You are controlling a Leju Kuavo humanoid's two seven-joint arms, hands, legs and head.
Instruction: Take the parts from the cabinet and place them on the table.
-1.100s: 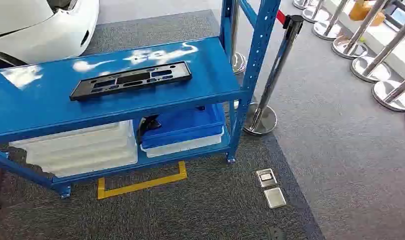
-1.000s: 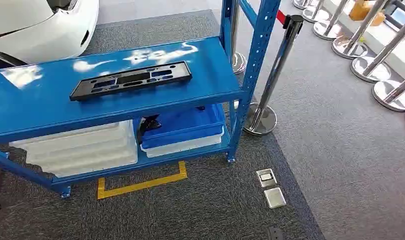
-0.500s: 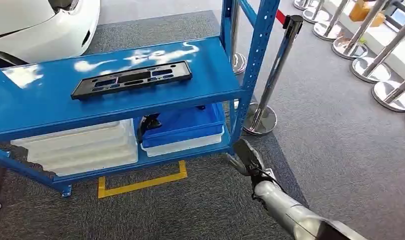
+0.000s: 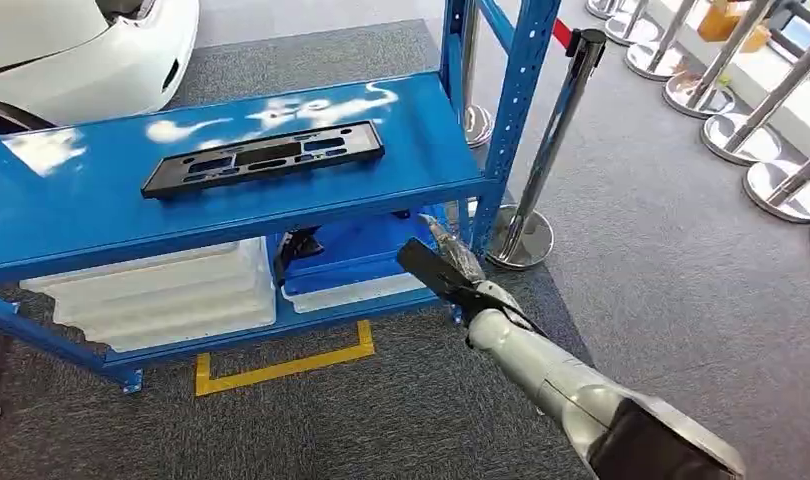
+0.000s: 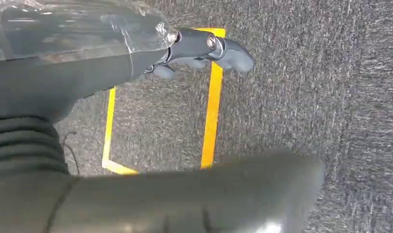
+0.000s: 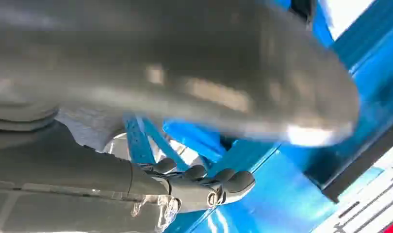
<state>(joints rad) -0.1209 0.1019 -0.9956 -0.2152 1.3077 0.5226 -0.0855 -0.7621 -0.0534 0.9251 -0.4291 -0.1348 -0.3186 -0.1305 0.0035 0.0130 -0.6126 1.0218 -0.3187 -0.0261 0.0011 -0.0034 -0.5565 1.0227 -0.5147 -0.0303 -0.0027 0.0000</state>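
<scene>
A long black plastic part (image 4: pixel 264 158) with several cut-outs lies flat on the blue cabinet's (image 4: pixel 411 150) upper shelf. My right hand (image 4: pixel 441 265) is raised in front of the cabinet's right front post, below the shelf's edge and well short of the part. Its fingers are stretched out and hold nothing. In the right wrist view the right hand (image 6: pixel 204 182) shows against blue cabinet metal. My left hand (image 5: pixel 204 48) hangs over grey carpet and yellow tape, holding nothing.
On the lower shelf sit a blue tray (image 4: pixel 366 255) over a white one, and stacked white trays (image 4: pixel 161 290). A chrome stanchion (image 4: pixel 541 160) stands just right of the cabinet, with more stanchions (image 4: pixel 741 130) further right. Yellow floor tape (image 4: pixel 281 368) marks the cabinet's front. A white car (image 4: pixel 81 50) stands behind.
My right arm has come up from the bottom right, and its hand has moved up and left to the cabinet's front post. The black part has not moved.
</scene>
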